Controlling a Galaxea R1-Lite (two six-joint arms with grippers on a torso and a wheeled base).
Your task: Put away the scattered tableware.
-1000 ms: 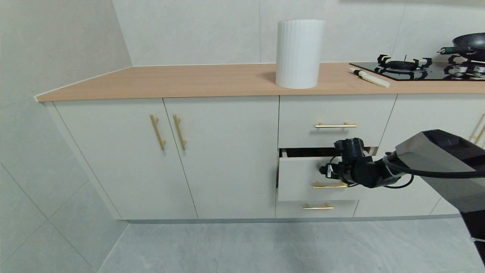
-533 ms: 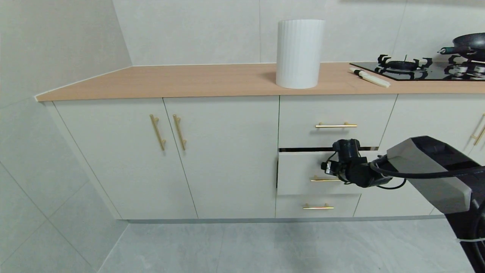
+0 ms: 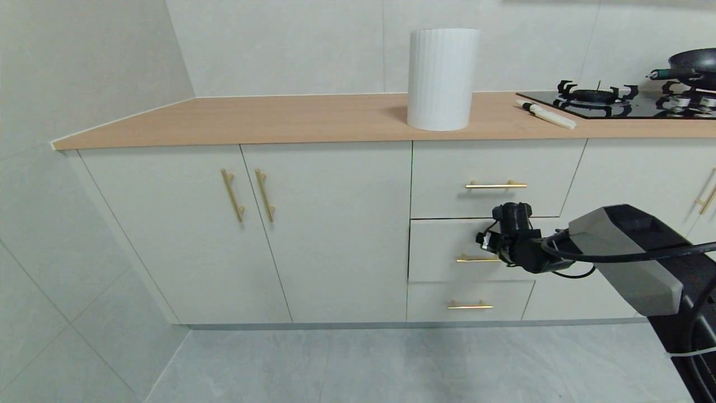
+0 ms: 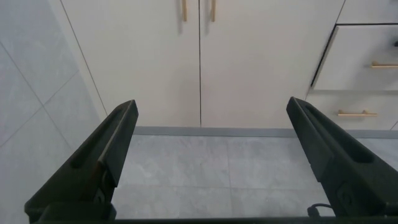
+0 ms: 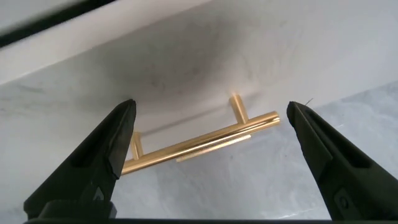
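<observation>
The middle drawer [image 3: 442,246] of the cabinet is pushed almost shut, its brass handle [image 3: 475,259] just ahead of my right gripper [image 3: 491,253]. In the right wrist view that gripper [image 5: 210,112] is open, the handle [image 5: 186,149] lying between its fingers with no contact. A cream utensil with a dark tip [image 3: 545,114] lies on the wooden counter [image 3: 279,120] beside the hob. My left gripper [image 4: 210,107] is open and holds nothing, low over the floor and facing the cupboard doors [image 4: 199,56].
A tall white ribbed cylinder [image 3: 442,78] stands on the counter above the drawers. A black gas hob [image 3: 615,103] with a dark pan [image 3: 693,61] sits at the right. Drawers lie above [image 3: 495,184] and below [image 3: 470,305] the middle one. Grey tile floor [image 3: 391,364] is open.
The middle drawer stood partly open a second ago and has slid almost shut. My right arm moved toward the cabinet with it.
</observation>
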